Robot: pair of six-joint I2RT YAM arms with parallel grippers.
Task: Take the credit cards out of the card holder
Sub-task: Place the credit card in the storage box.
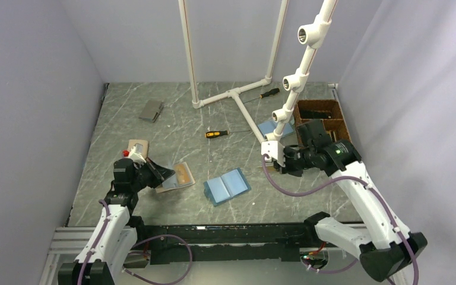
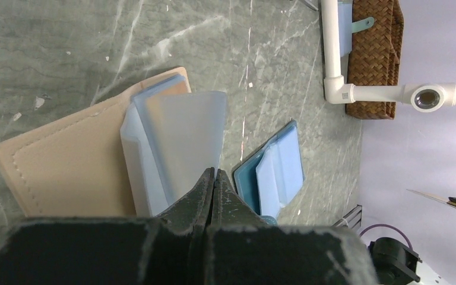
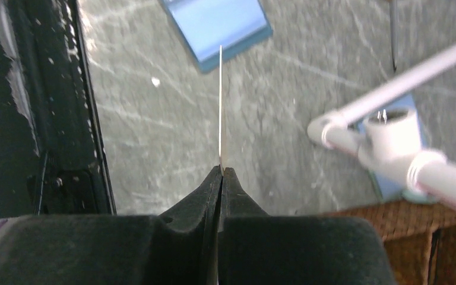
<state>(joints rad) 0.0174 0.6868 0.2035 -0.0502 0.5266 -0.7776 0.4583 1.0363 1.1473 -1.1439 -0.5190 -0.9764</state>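
The card holder (image 2: 65, 172) lay open and flat on the grey, white-veined table (image 1: 95, 178), close in front of the left arm. Its outside was tan, smooth and leather-like, with a stitched seam following its rounded corners. Stacked blue-grey pocket panels showed at its far end.

Right above the card holder, the left gripper (image 2: 214, 175) was pinched fully closed on the corner of a frosted sheet (image 2: 184, 127). The sheet was pale blue, translucent and card-shaped, and it fanned out over the blue-grey panels. Whether it had come free of the pockets could not be told.

Just right of the card holder lay a light-blue wallet (image 1: 226, 186), open like a book, smooth and squared. Well to the right of the card holder, the right gripper (image 3: 221, 172) was clamped shut on a thin card (image 3: 221, 107). This card was seen edge-on as a pale, straight sliver.

Beyond the card holder lay a yellow-handled screwdriver (image 1: 217, 134). Farther off to its right stood a white plastic pipe frame (image 1: 237, 92) with round elbow joints, and a brown woven basket (image 1: 320, 116) with rectangular compartments. A small grey folded wallet (image 1: 151, 110) lay well beyond the card holder, toward the back wall.
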